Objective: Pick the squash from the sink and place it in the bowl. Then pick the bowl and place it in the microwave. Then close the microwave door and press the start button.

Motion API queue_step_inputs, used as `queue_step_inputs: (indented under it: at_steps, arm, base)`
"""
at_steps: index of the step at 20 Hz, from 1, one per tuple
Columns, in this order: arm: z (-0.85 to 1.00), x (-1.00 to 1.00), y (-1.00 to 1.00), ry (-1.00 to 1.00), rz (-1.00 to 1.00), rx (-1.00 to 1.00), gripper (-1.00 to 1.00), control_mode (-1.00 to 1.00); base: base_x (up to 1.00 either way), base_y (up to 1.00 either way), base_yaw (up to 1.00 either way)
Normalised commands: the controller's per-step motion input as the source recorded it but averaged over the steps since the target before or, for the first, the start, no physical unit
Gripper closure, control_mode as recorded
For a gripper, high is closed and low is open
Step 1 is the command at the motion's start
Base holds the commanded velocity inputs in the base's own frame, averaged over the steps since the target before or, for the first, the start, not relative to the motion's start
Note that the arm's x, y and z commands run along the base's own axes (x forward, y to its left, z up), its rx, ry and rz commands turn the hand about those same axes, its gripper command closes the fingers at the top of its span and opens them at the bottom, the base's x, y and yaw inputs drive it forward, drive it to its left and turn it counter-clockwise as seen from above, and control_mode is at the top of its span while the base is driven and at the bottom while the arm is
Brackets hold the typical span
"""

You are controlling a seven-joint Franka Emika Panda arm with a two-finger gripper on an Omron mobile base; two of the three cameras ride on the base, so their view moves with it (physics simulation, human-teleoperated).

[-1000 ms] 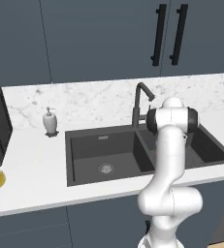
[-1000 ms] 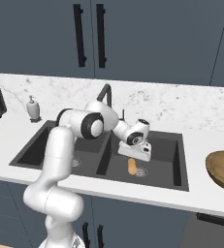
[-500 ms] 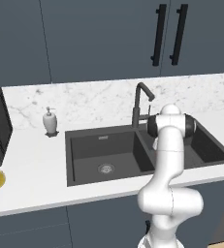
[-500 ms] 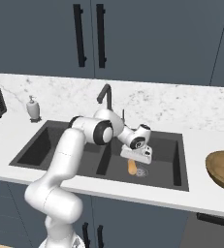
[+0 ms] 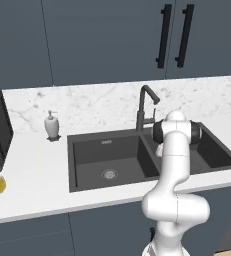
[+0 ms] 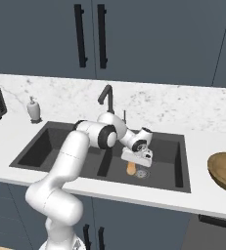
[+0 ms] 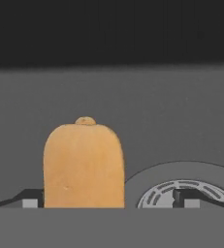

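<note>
I am holding the end effector point(image 6: 137, 162), jaws spread wide, directly over the squash point(image 7: 83, 164), whose long axis is running toward 12 o'clock in the hand view.

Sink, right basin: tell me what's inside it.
In the sink, the squash lies on the floor beside a round steel drain, directly under the open gripper. The hand covers the squash's upper part and some of the basin floor behind it.

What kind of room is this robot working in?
It looks like a kitchen, a computer-drawn one. There is a dark double sink with a faucet set in a marble counter, a soap bottle beside it, and dark cabinets above.
</note>
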Motion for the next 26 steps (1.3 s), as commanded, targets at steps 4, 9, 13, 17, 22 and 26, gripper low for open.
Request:
queue_step_inputs:
  at_steps: [4, 9, 13, 17, 22, 26]
  arm:
    - [-0.32, -0.01, 0.19, 0.0, 0.0, 0.0, -1.0, -1.0]
    - [-0.37, -0.14, 0.02, 0.0, 0.02, 0.0, 1.0, -1.0]
    - [-0.16, -0.24, 0.04, -0.04, 0.01, 0.0, 1.0, -1.0]
    - [0.05, -0.47, 0.0, -0.24, 0.01, 0.0, 1.0, -1.0]
    - [0.72, -0.69, -0.05, -0.33, 0.0, 0.0, 1.0, -1.0]
    - [1.0, -0.59, -0.23, -0.32, 0.0, 0.0, 1.0, -1.0]
  base:
    - [0.0, 0.0, 0.0]
    - [0.0, 0.0, 0.0]
    - [0.0, 0.0, 0.0]
    - [0.0, 0.0, 0.0]
    - [0.0, 0.0, 0.0]
    - [0.0, 0.0, 0.0]
